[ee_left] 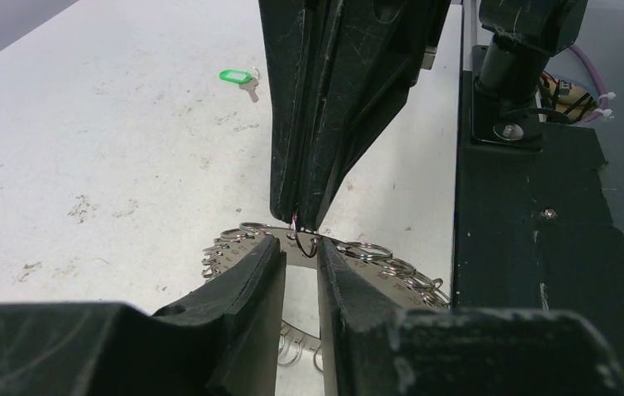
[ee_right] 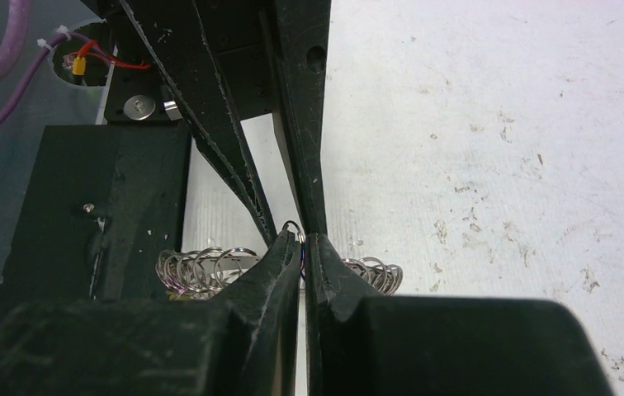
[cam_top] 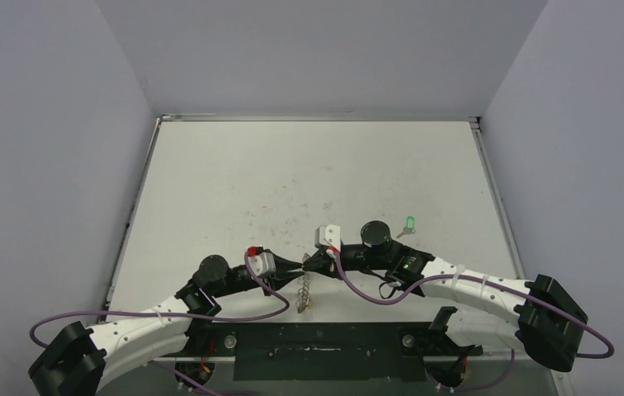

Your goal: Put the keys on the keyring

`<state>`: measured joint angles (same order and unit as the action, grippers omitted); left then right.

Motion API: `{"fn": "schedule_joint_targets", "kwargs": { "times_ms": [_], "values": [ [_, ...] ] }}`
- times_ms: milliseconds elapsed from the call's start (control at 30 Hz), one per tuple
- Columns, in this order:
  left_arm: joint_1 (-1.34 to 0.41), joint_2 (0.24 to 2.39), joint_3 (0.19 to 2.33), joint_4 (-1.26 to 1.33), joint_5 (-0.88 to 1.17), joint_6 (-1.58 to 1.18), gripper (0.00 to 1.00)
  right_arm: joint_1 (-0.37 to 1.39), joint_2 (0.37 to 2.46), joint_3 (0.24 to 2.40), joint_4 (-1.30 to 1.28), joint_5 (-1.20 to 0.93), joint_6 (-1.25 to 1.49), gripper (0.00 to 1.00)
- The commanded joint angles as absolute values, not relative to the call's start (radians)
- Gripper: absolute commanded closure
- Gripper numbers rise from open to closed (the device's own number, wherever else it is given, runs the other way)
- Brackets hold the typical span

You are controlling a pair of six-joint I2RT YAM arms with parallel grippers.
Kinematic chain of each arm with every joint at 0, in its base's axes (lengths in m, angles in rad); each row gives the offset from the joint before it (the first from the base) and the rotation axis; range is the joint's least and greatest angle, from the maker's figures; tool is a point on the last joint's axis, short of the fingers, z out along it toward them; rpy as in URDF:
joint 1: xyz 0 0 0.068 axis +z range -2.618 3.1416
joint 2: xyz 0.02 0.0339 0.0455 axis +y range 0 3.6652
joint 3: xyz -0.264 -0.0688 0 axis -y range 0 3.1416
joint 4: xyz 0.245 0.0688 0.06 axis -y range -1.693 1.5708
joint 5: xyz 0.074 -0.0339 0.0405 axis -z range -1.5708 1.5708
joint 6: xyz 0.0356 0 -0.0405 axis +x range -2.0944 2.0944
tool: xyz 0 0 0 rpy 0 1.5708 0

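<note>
The two arms meet nose to nose over the near part of the white surface (cam_top: 292, 173), and the keyring (cam_top: 304, 290) sits right at that meeting point. From above it reads as a thin, edge-on strip of silvery loops running from the fingertips back toward the arm bases.

The left gripper (ee_left: 300, 260) comes at the keyring from its left. Its jaws are drawn in to a narrow gap, the flat metal band shows between them, but it is not clamped on the band's edge. The right gripper (ee_right: 303, 247) comes in from the opposite side with its jaws pinched tight. One small wire loop (ee_left: 304, 242) of the fringe stands up right at its tips, and as far as I can make out it is nipping that loop.

The green key (cam_top: 409, 223) lies loose on the surface, well apart from the keyring, off to its right and farther from the arm bases. Nothing touches it. The yellow-orange key hangs at the near end of the keyring.

By my reckoning the job is about half done. The keyring is gripped and a loop seems singled out, and a yellow-orange key head hangs among the loops I can see. The green key has yet to be fetched and threaded on.
</note>
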<state>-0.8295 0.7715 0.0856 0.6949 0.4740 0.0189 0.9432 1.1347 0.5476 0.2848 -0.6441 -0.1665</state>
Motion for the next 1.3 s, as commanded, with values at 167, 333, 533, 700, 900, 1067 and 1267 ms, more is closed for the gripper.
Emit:
{"fn": "schedule_joint_targets", "kwargs": {
  "times_ms": [167,333,533,700,900,1067,1267],
  "values": [
    [-0.836,0.772,0.145,0.77,0.458,0.005,1.0,0.946,1.123,0.571,0.357,-0.688,-0.171,1.0],
    [-0.836,0.766,0.145,0.77,0.452,-0.027,1.0,0.945,1.12,0.569,0.348,-0.689,-0.173,1.0],
    [-0.835,0.773,0.15,0.775,0.441,-0.039,0.75,0.946,1.114,0.569,0.341,-0.689,-0.175,1.0],
    [-0.835,0.795,0.162,0.762,0.448,-0.033,0.77,0.946,1.114,0.572,0.339,-0.69,-0.175,1.0],
    [-0.834,0.828,0.174,0.744,0.474,-0.02,1.0,0.945,1.11,0.572,0.339,-0.689,-0.174,1.0],
    [-0.835,0.827,0.181,0.723,0.478,-0.011,1.0,0.945,1.105,0.572,0.336,-0.686,-0.174,1.0],
    [-0.835,0.789,0.181,0.664,0.462,-0.005,1.0,0.944,1.098,0.573,0.339,-0.674,-0.163,1.0]
  ]
}}
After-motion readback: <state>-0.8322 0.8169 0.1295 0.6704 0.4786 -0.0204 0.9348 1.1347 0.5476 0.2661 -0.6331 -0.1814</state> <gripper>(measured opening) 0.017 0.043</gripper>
